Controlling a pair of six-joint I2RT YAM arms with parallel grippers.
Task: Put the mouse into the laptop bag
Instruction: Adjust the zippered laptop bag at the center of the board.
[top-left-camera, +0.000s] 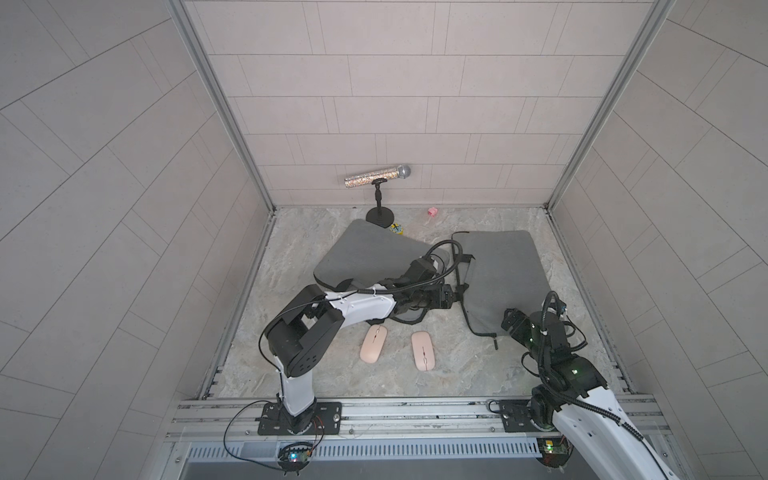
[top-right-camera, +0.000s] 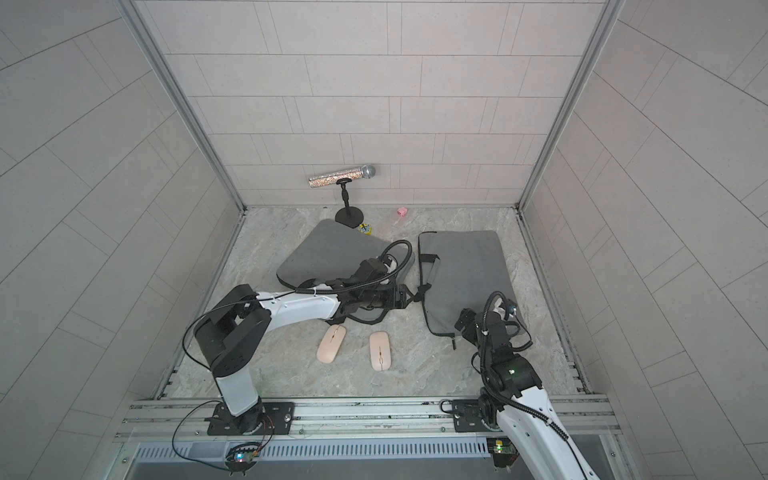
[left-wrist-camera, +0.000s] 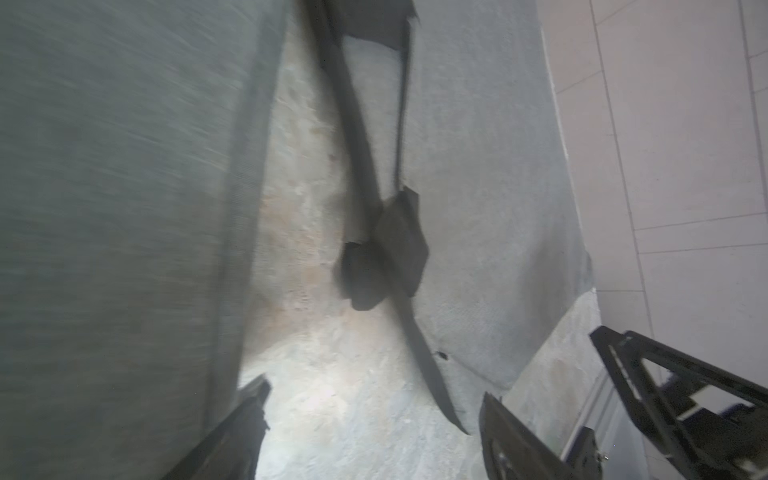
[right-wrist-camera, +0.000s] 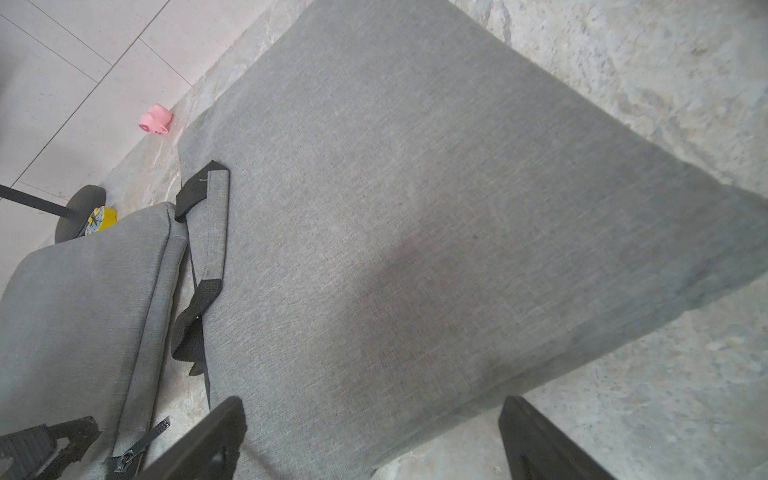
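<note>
Two pale pink mice lie side by side on the stone floor, one (top-left-camera: 373, 344) (top-right-camera: 331, 344) left of the other (top-left-camera: 423, 350) (top-right-camera: 380, 350). Two grey laptop bags lie flat behind them, a left bag (top-left-camera: 374, 257) (left-wrist-camera: 104, 208) and a right bag (top-left-camera: 503, 278) (right-wrist-camera: 415, 228). My left gripper (top-left-camera: 451, 297) (left-wrist-camera: 374, 432) hovers open over bare floor between the bags, close to the right bag's black strap (left-wrist-camera: 386, 249). My right gripper (top-left-camera: 511, 322) (right-wrist-camera: 374, 436) stands open above the right bag's near corner. Neither holds anything.
A glittery microphone on a black stand (top-left-camera: 378, 176) stands at the back wall. Beside it lie a small yellow object (top-left-camera: 397, 228) and a pink toy (top-left-camera: 432, 212) (right-wrist-camera: 156, 119). Tiled walls close three sides; a metal rail (top-left-camera: 395, 411) runs along the front.
</note>
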